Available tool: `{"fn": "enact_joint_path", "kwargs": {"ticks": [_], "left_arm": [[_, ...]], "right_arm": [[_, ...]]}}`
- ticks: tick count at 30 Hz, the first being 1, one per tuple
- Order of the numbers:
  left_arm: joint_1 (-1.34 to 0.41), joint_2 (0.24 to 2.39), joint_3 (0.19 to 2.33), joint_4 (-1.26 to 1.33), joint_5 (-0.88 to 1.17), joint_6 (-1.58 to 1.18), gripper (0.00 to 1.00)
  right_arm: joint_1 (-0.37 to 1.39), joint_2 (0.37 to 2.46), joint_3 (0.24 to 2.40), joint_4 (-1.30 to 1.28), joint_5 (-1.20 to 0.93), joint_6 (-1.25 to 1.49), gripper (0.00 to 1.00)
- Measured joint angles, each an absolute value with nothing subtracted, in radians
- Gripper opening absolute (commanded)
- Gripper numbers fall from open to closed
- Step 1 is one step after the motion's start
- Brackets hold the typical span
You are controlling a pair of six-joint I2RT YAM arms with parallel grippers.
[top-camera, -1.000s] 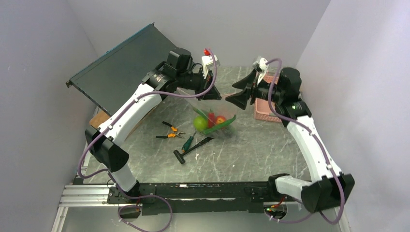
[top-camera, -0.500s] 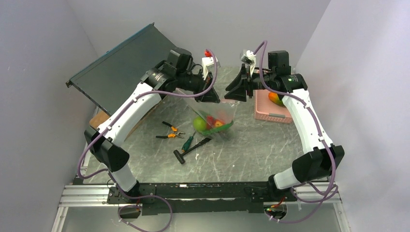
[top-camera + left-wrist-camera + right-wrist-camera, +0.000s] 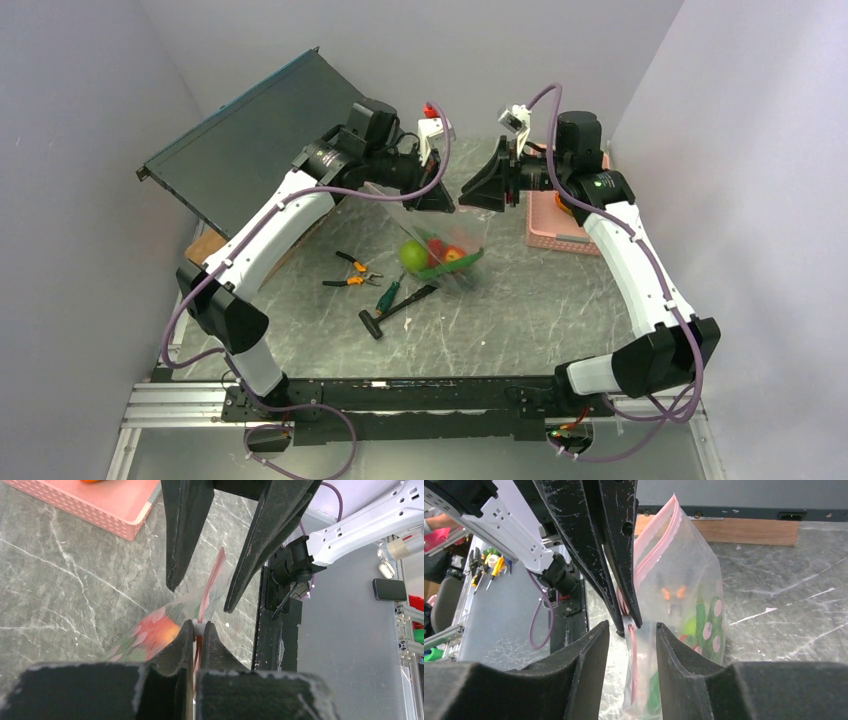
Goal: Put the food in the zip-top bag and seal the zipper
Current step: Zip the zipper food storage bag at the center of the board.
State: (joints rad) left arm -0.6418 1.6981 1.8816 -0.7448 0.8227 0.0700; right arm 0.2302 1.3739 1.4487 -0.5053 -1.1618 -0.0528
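The bag (image 3: pixel 445 250) is held up mid-table, with pliers (image 3: pixel 352 272) and a screwdriver (image 3: pixel 388 296) near its left and the basket (image 3: pixel 556 232) well apart on the right. The left gripper (image 3: pixel 198 626) is clamped on the zipper (image 3: pixel 212 577), and the right gripper (image 3: pixel 631 627) stands apart astride it. Inside are an apple (image 3: pixel 413 255), tomato (image 3: pixel 455 253) and cucumber (image 3: pixel 458 266). The left wrist and top external views show part of the mango (image 3: pixel 91 481) in the basket.

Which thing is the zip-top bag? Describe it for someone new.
Midway across the grey marbled table, a clear crinkly plastic bag is held up. Unlike the pink slotted basket to its right, it is see-through, with toy produce inside.
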Motion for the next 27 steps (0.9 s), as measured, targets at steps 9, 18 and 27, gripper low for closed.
{"fn": "enact_joint_path", "kwargs": {"ticks": [9,18,27], "left_arm": [[-0.642,1.700,1.882,-0.716,0.826,0.067,0.00],[-0.642,1.700,1.882,-0.716,0.832,0.073,0.00],[-0.642,1.700,1.882,-0.712,0.839,0.085,0.00]], "right_arm": [[0.246,1.369,1.454,-0.541,-1.123,-0.067,0.45],[0.250,1.376,1.459,-0.615,-1.129,-0.148,0.24],[0.254,1.374,1.454,-0.620,-1.116,-0.156,0.00]]}}
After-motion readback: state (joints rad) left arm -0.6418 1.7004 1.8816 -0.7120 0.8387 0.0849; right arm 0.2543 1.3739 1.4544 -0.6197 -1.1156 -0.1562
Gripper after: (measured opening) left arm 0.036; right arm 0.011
